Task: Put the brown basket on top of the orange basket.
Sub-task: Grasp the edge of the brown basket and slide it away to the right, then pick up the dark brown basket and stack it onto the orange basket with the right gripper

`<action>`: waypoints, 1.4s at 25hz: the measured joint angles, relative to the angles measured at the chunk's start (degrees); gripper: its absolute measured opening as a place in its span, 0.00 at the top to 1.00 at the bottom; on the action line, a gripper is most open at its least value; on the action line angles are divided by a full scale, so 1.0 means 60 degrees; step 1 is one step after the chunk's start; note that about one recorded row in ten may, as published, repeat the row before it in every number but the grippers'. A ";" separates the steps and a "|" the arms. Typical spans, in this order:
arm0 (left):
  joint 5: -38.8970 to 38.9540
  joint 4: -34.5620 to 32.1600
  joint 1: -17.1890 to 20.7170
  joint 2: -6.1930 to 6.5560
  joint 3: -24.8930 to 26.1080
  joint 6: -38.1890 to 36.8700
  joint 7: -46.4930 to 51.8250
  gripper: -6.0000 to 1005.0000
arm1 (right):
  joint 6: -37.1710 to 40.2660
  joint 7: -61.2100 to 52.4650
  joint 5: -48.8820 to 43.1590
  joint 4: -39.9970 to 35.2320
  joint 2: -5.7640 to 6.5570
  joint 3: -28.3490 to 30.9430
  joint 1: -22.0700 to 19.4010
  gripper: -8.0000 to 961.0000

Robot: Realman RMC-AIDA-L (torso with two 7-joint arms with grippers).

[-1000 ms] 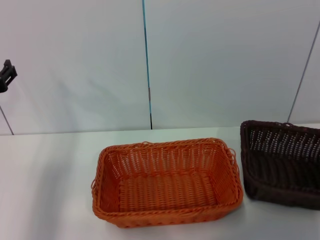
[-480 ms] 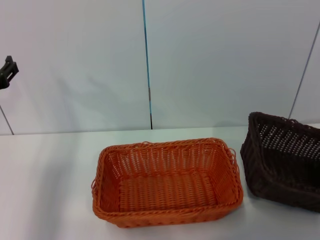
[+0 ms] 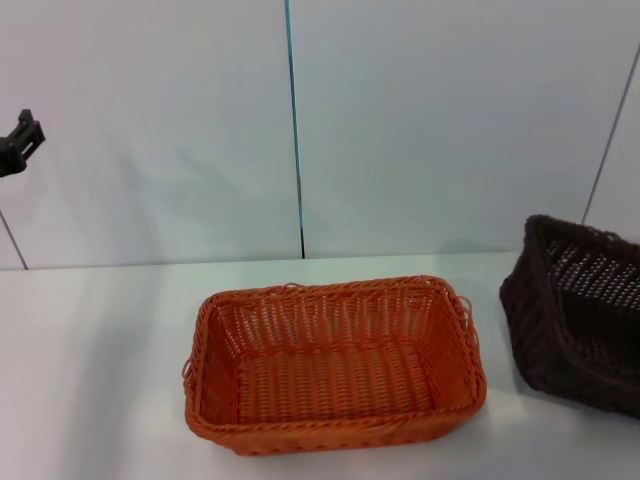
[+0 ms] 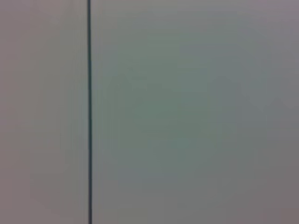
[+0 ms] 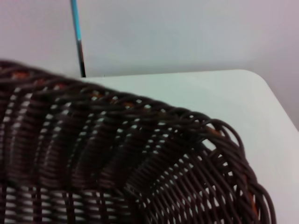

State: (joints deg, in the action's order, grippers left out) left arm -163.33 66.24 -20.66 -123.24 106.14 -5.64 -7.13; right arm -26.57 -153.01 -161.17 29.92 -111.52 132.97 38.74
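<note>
The brown basket (image 3: pixel 580 320) has tilted and slid rightward, away from the orange basket (image 3: pixel 335 365) sitting mid-worktop (image 3: pixel 90 380), so stacking hasn't begun. Right end effector unseen; left end effector (image 3: pixel 18 145) hangs high, its grip unreadable.

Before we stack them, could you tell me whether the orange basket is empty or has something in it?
Empty. The head view looks straight into the orange basket and shows only its bare woven floor and walls.
</note>
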 joint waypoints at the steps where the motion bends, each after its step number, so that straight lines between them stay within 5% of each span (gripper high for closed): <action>1: -0.0002 0.0027 -0.0018 0.0000 0.0002 0.0036 -0.0007 0.10 | -0.0274 -0.0021 -0.0014 0.0027 0.0081 0.0031 -0.0018 0.41; 12: 0.0020 0.0010 -0.0087 -0.0019 0.0043 0.0080 -0.0007 0.10 | -0.1666 -0.0032 0.0014 0.1841 -0.0015 0.0405 -0.0354 0.47; 17: 0.0021 0.0039 -0.0062 -0.0039 0.0035 0.0134 -0.0006 0.10 | -0.2461 -0.0030 -0.0037 0.2220 0.0084 0.0378 -0.0215 0.65; 35: 0.0023 0.0023 0.0033 -0.0064 0.0017 0.0282 0.0007 0.10 | -0.4253 -0.0032 -0.0724 0.3730 0.0132 0.0511 -0.0411 0.81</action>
State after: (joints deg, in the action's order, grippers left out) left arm -163.19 66.38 -20.46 -123.62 106.25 -3.95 -7.09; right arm -52.09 -153.20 -165.51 52.30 -110.73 136.04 36.28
